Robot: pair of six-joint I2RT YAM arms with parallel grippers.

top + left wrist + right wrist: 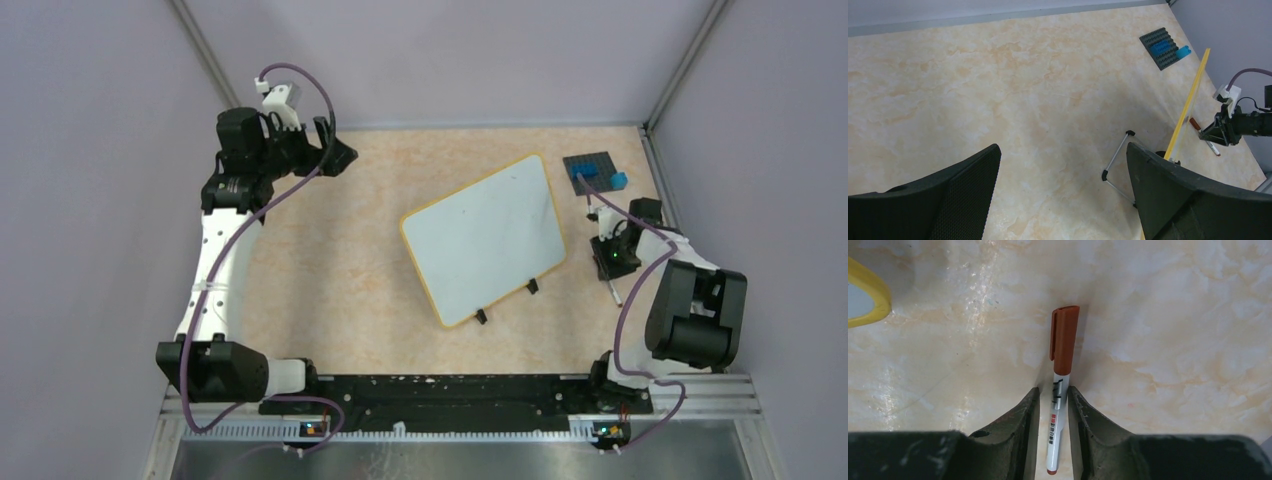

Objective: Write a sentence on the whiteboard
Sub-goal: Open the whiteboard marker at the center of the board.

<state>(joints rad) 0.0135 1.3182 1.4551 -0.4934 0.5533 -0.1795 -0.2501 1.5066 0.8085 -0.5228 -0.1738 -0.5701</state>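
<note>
The right claw is straddling the brown-capped marker lying on the tabletop, barrel in line with its fingers; gripping or not, I cannot tell.

Plain pale lilac walls close the counter in on 3 sides: the back wall along the far edge, the left wall and the right wall. 1 grey metal post rises from the far left corner, a second post from the far right. The counter top is beige, marbled in cream and orange. A ribbed aluminium rail runs along the near edge, with a dull steel sheet beyond it. The light is soft, the shadows faint.
</note>
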